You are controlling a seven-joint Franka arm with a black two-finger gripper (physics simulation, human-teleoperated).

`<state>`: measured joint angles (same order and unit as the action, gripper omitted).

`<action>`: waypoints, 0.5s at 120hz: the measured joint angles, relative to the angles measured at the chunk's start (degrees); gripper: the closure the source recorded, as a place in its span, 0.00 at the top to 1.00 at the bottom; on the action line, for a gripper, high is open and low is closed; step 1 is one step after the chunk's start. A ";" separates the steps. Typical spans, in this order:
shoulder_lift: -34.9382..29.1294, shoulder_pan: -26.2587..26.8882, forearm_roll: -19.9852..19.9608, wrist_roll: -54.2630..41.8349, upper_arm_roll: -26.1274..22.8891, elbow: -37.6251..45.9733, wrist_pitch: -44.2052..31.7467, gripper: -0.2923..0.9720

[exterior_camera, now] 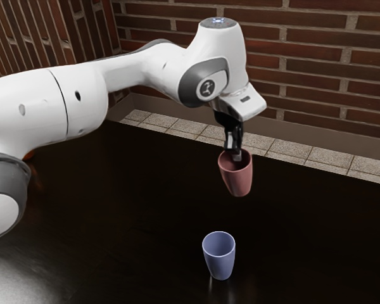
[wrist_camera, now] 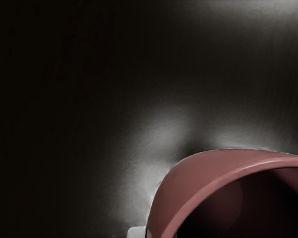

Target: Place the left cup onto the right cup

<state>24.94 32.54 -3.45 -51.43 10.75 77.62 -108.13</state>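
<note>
Exterior view | claw [exterior_camera: 235,151] grasping red cup [exterior_camera: 235,174] by rim, aloft | blue cup [exterior_camera: 218,254] upright on desk [exterior_camera: 114,209], below it, slightly toward exterior view's left

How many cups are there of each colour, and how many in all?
red cup: 1
blue cup: 1
Total: 2
</note>
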 joint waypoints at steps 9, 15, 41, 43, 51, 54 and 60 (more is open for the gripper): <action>-0.92 0.05 -0.39 0.95 -0.18 1.70 1.68 0.15; -1.20 0.11 -0.90 1.57 -0.25 2.64 2.82 0.15; -1.98 1.86 -1.34 3.79 -0.40 3.83 5.69 0.15; -2.00 2.00 -1.33 3.94 -0.39 3.85 5.78 0.15; -2.11 2.55 -1.36 4.53 -0.39 4.01 6.00 0.15; -2.33 2.67 -1.38 4.75 -0.39 4.28 6.05 0.15; -3.19 2.78 -1.40 5.24 -0.43 5.80 6.14 0.15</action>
<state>21.75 35.32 -4.86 -46.19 10.33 83.42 -101.99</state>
